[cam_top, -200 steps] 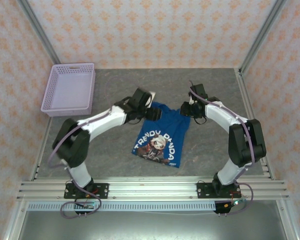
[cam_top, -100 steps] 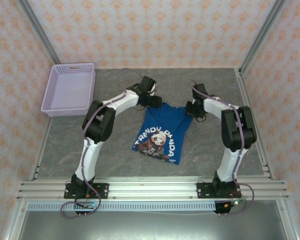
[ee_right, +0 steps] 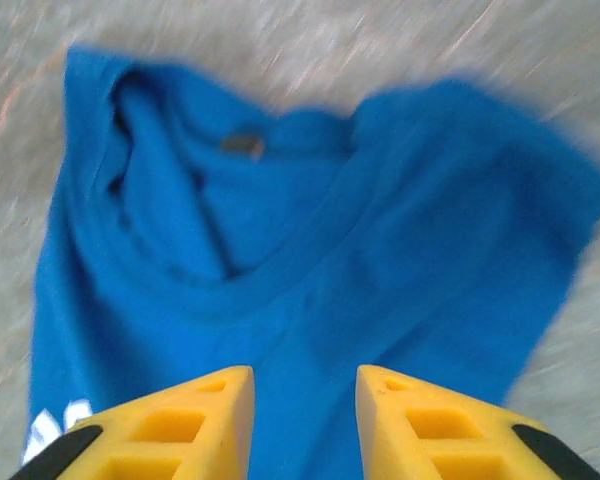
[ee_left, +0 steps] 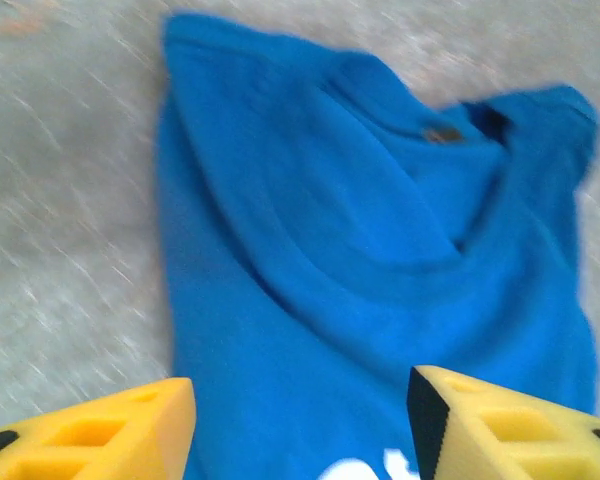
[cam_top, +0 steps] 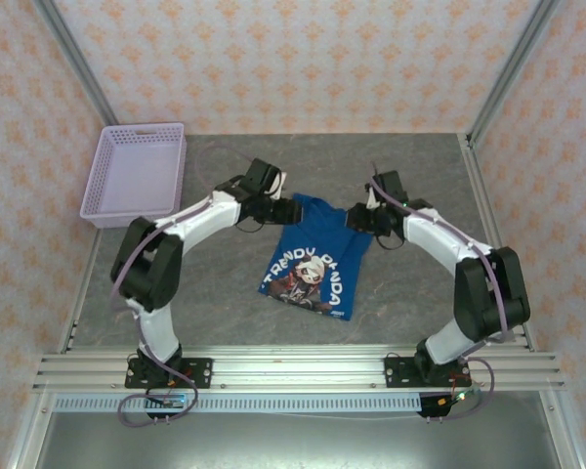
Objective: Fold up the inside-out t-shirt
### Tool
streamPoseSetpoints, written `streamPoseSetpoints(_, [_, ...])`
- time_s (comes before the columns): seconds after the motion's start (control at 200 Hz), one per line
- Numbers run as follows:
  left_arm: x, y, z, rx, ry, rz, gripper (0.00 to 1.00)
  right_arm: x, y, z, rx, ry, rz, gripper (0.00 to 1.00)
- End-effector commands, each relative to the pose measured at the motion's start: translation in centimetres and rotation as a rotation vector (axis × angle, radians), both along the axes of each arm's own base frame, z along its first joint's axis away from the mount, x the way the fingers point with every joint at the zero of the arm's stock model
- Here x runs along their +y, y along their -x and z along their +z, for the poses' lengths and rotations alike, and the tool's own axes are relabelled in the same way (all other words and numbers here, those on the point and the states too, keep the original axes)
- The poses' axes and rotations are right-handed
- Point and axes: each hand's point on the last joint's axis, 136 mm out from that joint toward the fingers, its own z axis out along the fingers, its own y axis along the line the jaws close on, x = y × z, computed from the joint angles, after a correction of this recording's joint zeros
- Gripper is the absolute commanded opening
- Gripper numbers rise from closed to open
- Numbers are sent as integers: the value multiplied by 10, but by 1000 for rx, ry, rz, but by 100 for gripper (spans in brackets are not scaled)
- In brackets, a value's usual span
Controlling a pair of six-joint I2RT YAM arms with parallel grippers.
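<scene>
The inside-out t-shirt (cam_top: 317, 256) lies flat in the middle of the table, royal blue, with white lettering and a picture facing up and its collar end toward the back. My left gripper (cam_top: 285, 210) hovers at the shirt's far left corner. In the left wrist view it (ee_left: 300, 405) is open wide, with the blue cloth (ee_left: 360, 250) below and nothing between the yellow fingers (ee_left: 110, 435). My right gripper (cam_top: 359, 221) is at the far right corner. In the right wrist view it (ee_right: 305, 405) stands open more narrowly over the cloth (ee_right: 310, 250), gripping nothing.
A lavender mesh basket (cam_top: 137, 172) stands at the back left of the grey table (cam_top: 420, 176). Metal frame posts and patterned walls close in the back and sides. A rail (cam_top: 293, 369) runs along the near edge.
My left gripper has come back and left to the shirt's far left corner, its elbow swinging outward. The right gripper has shifted slightly left. The shirt's top edge has spread a little.
</scene>
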Motion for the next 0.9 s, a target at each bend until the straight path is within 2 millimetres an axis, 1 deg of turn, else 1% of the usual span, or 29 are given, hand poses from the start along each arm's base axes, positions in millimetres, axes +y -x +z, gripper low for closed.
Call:
streamPoseSetpoints(0.0, [-26, 38, -20, 88, 79, -78, 55, 10, 23, -31, 135, -95, -49, 30])
streamPoseSetpoints(0.065, [-30, 57, -36, 130, 71, -106, 52, 8, 31, -46, 174, -81, -59, 29])
streamPoseSetpoints(0.125, [-31, 67, -51, 165, 58, -117, 49, 1, 34, -57, 194, -47, -72, 28])
streamPoseSetpoints(0.185, [-22, 71, -66, 197, 22, -100, 45, -8, 34, -67, 219, -14, -85, 28])
streamPoseSetpoints(0.27, [-9, 80, -81, 211, -34, -90, 44, -25, 29, -77, 249, 48, -111, 27])
streamPoseSetpoints(0.315, [-1, 86, -89, 221, -65, -86, 44, -34, 25, -80, 257, 92, -116, 27])
streamPoseSetpoints(0.4, [7, 99, -100, 251, -85, -87, 44, -43, 17, -83, 272, 172, -92, 26])
streamPoseSetpoints(0.465, [12, 112, -108, 274, -92, -78, 44, -39, 10, -81, 269, 180, -56, 26])
streamPoseSetpoints(0.525, [12, 124, -110, 282, -90, -77, 45, -32, 4, -75, 246, 171, -13, 26])
streamPoseSetpoints(0.63, [8, 141, -101, 263, -65, -82, 47, -29, 0, -62, 218, 186, 29, 27])
streamPoseSetpoints(0.656, [7, 142, -96, 251, -58, -82, 48, -29, -1, -57, 205, 184, 37, 27])
streamPoseSetpoints(0.701, [8, 138, -85, 213, -52, -69, 51, -25, -5, -45, 166, 170, 57, 28])
streamPoseSetpoints(0.741, [12, 128, -71, 155, -70, -51, 53, -23, -10, -34, 121, 156, 63, 31])
streamPoseSetpoints(0.806, [20, 106, -44, 50, -97, -10, 58, -21, -24, -15, 35, 130, 51, 38])
streamPoseSetpoints(0.851, [25, 88, -25, -17, -90, 26, 60, -23, -35, -7, -5, 113, 27, 44])
streamPoseSetpoints(0.896, [33, 67, -10, -73, -77, 77, 63, -25, -47, -4, -26, 101, 0, 49])
